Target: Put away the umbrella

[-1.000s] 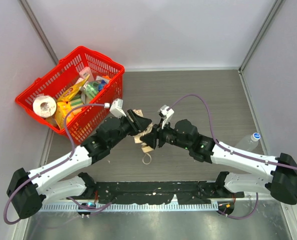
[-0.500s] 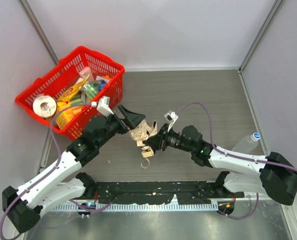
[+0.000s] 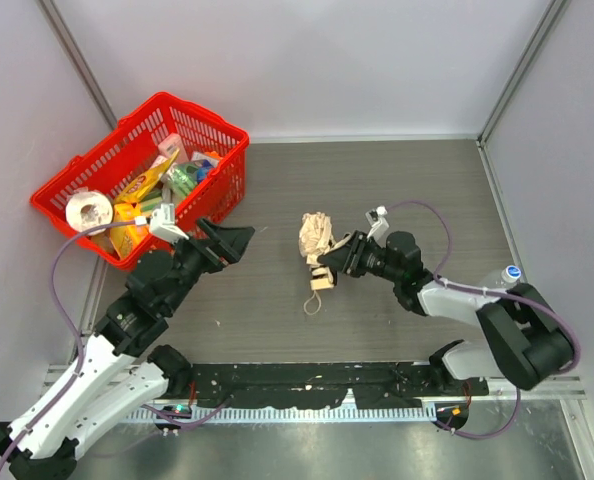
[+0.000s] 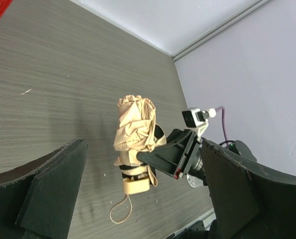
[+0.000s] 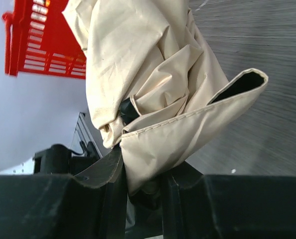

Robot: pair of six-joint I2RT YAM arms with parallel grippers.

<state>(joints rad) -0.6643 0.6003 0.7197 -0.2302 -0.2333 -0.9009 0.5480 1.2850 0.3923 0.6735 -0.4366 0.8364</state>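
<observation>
Folded umbrella pinched by the right gripper, left gripper spread wide and holding nothing
Top view: umbrella at the middle of the table, cord loop at its near end, well apart from the red basket; left gripper near the basket. Left wrist: its fingers frame the bundled umbrella. Right wrist: tan fabric clamped between its own fingers

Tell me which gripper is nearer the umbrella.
Right. The right gripper clamps the umbrella just above its handle. The left gripper hangs open well to the umbrella's left, apart from it, beside the basket.
</observation>
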